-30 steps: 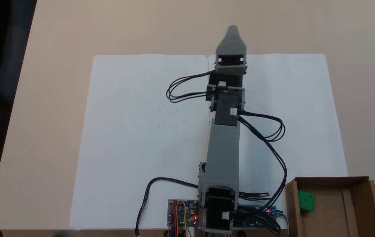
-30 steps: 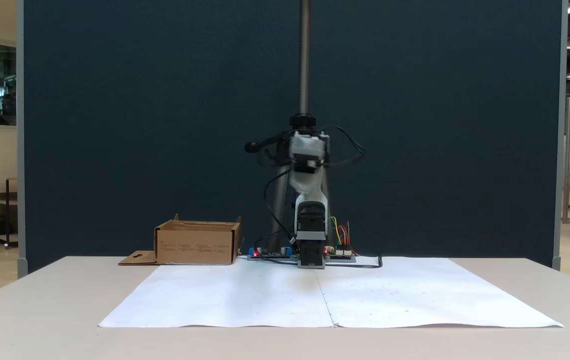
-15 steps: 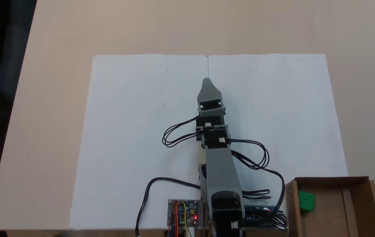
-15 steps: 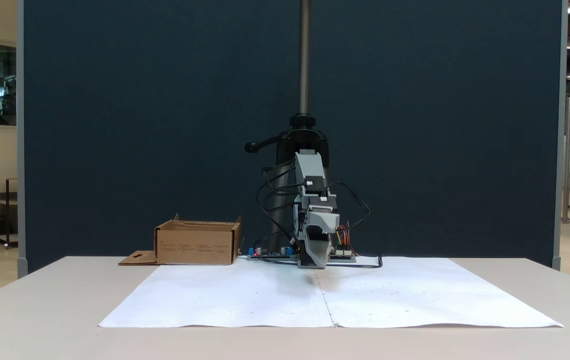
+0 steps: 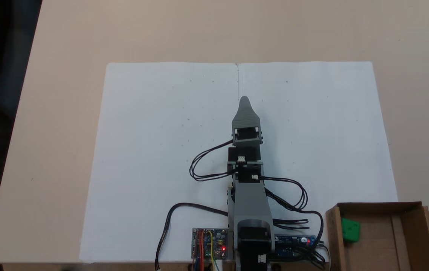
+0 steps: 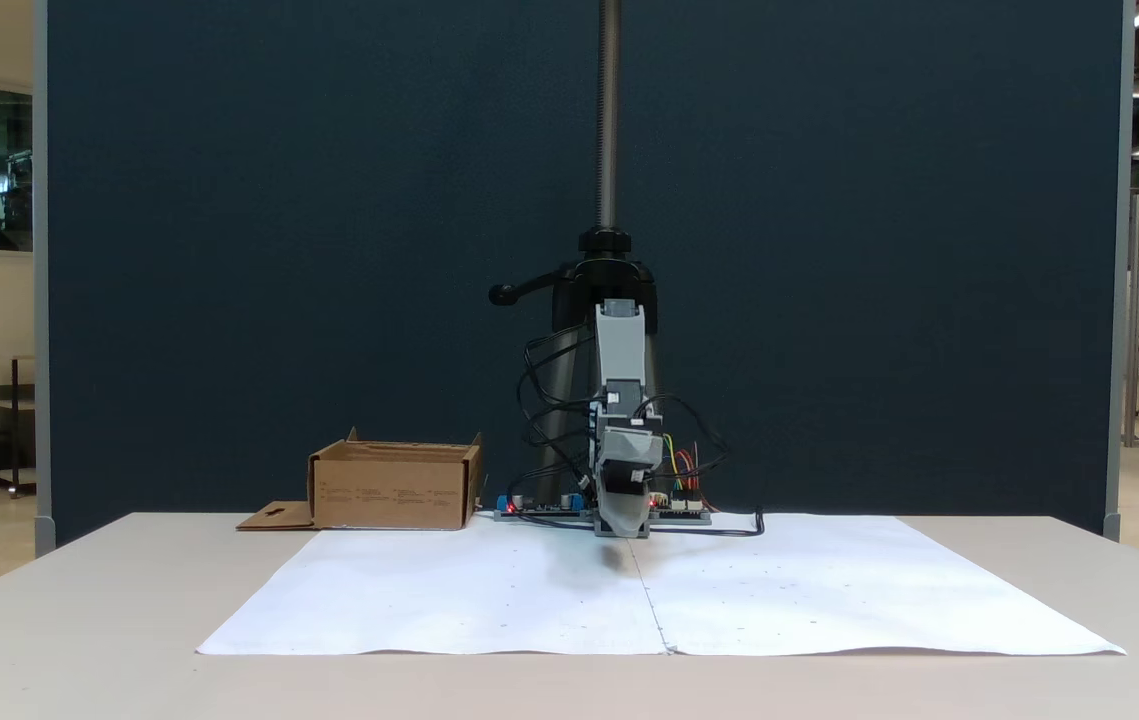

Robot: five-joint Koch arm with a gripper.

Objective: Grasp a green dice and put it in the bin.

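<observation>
The green dice [image 5: 350, 230] lies inside the brown cardboard bin [image 5: 376, 241], against its left wall, at the lower right of a fixed view from above. From the front the bin [image 6: 394, 490] stands at the left and its walls hide the dice. My gripper [image 5: 245, 101] hangs over the middle of the white paper, far from the bin. It points down at the paper in the front view, gripper [image 6: 622, 528] low above the sheet. A single grey tip shows in both fixed views, with nothing seen in it.
A large white paper sheet [image 5: 154, 150] covers the tan table [image 5: 67, 37]. Circuit boards [image 5: 209, 248] and black cables [image 5: 206, 165] sit around the arm's base. A camera stand pole [image 6: 609, 120] rises behind the arm before a dark blue screen.
The arm has drawn back from the paper's far edge and folded down, so the gripper now hangs low over the middle of the sheet. The dice and bin have not moved.
</observation>
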